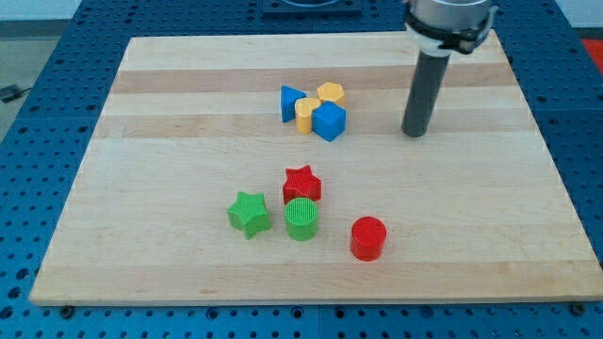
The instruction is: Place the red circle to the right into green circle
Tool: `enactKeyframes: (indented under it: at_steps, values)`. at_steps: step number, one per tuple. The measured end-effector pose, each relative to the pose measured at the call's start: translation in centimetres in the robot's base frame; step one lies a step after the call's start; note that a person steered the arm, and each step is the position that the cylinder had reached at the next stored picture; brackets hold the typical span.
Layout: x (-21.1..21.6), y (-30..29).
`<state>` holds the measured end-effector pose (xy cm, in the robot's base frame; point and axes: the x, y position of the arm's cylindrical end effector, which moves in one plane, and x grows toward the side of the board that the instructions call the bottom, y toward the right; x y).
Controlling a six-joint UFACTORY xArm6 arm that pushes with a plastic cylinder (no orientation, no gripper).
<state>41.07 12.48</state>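
Approach step, no contact yet. Left to right: green star (pixel 248 214), ridged green circle (pixel 301 218) touching red star (pixel 302 184), blue-and-yellow cluster (pixel 315 109) above, then red circle (pixel 367 237), near the green circle's right, apart. My tip (pixel 414 134), a bare rod without fingers, stands well above-right. Next: get right of red, push left. Blocks matte plastic; board (pixel 141 188) pale wood.

Open surface (pixel 170 113) is left between my tip (pixel 413 134), right of the view's centre, and the red circle (pixel 368 238) toward the bottom edge. The green circle (pixel 301 219) is flanked by a red star (pixel 302 184) and green star (pixel 249 214). Mid-surface toward the top edge, passage is blocked by a cluster: blue triangle (pixel 290 103), two yellow blocks (pixel 331 93), blue cube (pixel 330 121).
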Motion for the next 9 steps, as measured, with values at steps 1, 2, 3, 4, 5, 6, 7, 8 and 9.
enactKeyframes:
  at_steps: [1, 2, 3, 4, 5, 6, 7, 8, 9]
  values:
    - [5.3, 0.1]
    - [10.7, 3.3]
    - [16.4, 1.7]
    - [17.0, -1.8]
    - [17.1, -6.0]
    - [17.1, -9.0]
    - [16.9, -10.4]
    - [16.2, -11.8]
    - [15.1, -12.2]
